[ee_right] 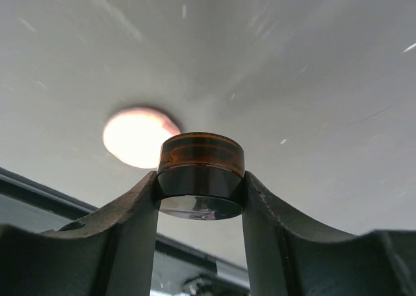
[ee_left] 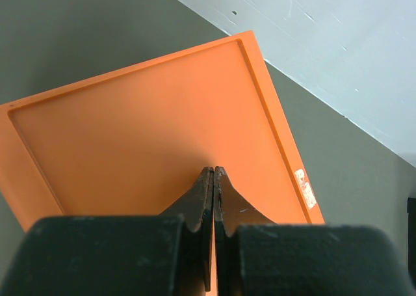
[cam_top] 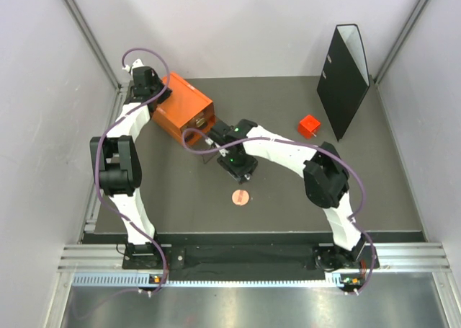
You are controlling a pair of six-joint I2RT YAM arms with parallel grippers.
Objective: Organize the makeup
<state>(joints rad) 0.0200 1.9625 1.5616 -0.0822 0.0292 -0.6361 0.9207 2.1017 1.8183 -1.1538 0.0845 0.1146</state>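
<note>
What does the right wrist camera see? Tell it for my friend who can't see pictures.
The right hand pinches a small dark pot with a brownish band between its two fingers. Just behind it, a round pink disc lies flat on the grey table.

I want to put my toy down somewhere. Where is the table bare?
Bare patches: the table right of the pink disc, in front of the red cube; and left of the disc. Crowded by the orange box, where the right hand holds a small jar.
</note>
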